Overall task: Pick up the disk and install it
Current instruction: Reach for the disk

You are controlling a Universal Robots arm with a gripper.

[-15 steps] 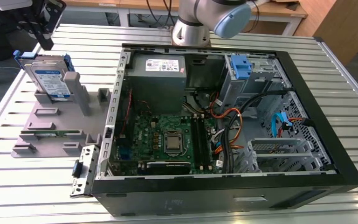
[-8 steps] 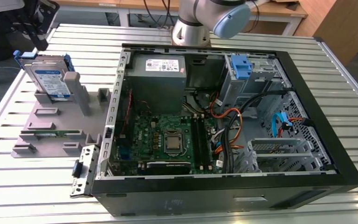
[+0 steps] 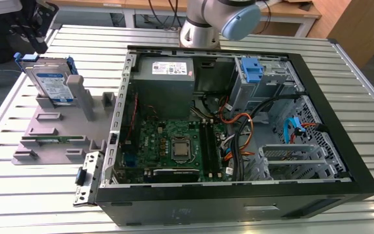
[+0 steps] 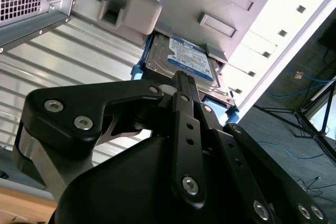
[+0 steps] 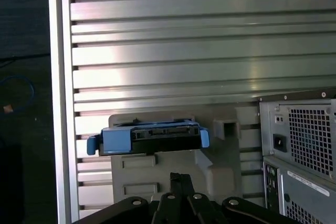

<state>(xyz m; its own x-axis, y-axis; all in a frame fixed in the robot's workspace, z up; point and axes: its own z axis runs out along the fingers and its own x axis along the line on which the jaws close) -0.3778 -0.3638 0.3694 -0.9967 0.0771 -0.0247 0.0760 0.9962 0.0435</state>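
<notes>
At the exterior view's upper left, your gripper (image 3: pixel 39 45) hangs above the disk (image 3: pixel 52 84), near but apart. Its fingers look pressed together w/ nothing between them. The second wrist view shows the fingertips (image 4: pixel 181 80) closed in front of the label.

The disk stands on edge, tilted back, in the grey holder (image 3: pixel 50 131). That's left of the PC case (image 3: pixel 239 212), on the slatted table (image 3: pixel 18 204). I'd judge the step in hand is the pick, not yet begun.

To do it well:
- Open wide before descent.
- Centre over the disk (image 5: pixel 152 135), which the first wrist view shows edge-on.
- Grip across the thin sides.
- Lift along the tilt so it doesn't jam in the slot.

Further right, the PSU (image 3: pixel 164 73) and blue latch (image 3: pixel 252 68) sit inside the case, well apart from the work.
</notes>
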